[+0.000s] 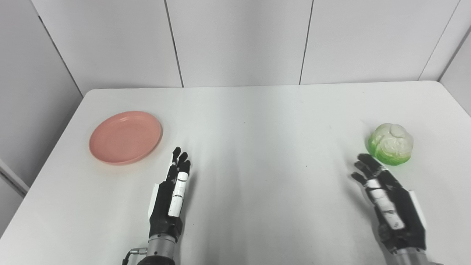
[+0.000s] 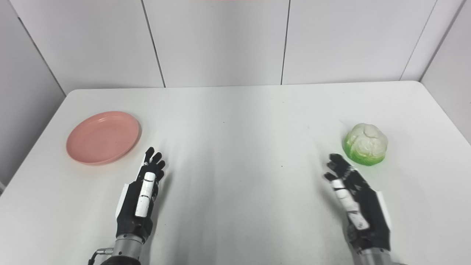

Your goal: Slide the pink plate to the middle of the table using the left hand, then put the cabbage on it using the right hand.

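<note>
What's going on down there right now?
Left hand and right hand open, holding nothing. Pink plate at table's left, untouched; cabbage at right. Table middle unobstructed.

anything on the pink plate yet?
No. The pink plate is bare, its whole inside visible. The cabbage sits on the table at the far right. What lies under the plate is hidden.

The plate point(image 1: 125, 137) is showing a plain salmon pink. The cabbage point(image 1: 390, 143) is showing creamy white on top, shading to bright green below. Both hands, left hand point(image 1: 172, 195) and right hand point(image 1: 387, 201), are showing black with white segments. The table point(image 1: 257, 147) is appearing plain white.
</note>
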Controlling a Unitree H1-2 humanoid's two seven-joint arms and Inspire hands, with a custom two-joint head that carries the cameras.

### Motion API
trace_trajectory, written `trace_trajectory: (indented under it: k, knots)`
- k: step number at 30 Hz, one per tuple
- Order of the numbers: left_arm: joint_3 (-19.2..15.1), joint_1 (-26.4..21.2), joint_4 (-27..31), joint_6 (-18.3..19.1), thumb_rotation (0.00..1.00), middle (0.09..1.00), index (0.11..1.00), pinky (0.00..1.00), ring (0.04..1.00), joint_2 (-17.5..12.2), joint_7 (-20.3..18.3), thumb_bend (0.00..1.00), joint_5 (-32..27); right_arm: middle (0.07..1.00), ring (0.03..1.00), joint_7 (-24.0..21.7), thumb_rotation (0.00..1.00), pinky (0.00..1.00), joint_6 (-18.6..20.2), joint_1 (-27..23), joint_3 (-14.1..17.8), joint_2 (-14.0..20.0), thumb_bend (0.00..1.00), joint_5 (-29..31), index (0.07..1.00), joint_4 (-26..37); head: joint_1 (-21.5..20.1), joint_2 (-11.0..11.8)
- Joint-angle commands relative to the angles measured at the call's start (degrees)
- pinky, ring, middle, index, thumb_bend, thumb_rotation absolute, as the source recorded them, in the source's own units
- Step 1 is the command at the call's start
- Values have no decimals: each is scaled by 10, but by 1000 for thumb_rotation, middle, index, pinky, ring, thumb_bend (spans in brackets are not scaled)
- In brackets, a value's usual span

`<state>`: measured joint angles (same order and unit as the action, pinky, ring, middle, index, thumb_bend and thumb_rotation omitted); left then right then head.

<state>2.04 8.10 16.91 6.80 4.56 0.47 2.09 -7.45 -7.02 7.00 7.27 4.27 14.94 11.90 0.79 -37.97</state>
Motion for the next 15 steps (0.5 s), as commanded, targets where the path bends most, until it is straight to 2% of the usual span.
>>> trace_trajectory:
  k: [1, 6, 11, 15]
  knots:
    - [1, 36, 17, -33, 880, 979, 1000, 990, 959, -8, 1, 637, 5, 834, 829, 6, 656, 772, -55, 19, -3, -4, 650, -42, 768, 5, -1, -1]
    - [-4, 28, 17, -41, 872, 980, 1000, 991, 958, -12, -2, 685, -2, 842, 834, 25, 636, 780, -18, 13, -2, -1, 656, -67, 773, 2, -10, 3]
    - [-7, 16, -3, -59, 861, 979, 1000, 978, 958, -15, -6, 749, -8, 858, 845, 30, 655, 806, -1, -3, -14, 9, 703, -101, 805, -14, -15, 10]
    - [-10, 4, -24, -75, 853, 986, 1000, 987, 958, -15, -5, 764, -14, 912, 896, 13, 739, 885, 14, -19, -21, 10, 734, -71, 884, -44, -15, 24]
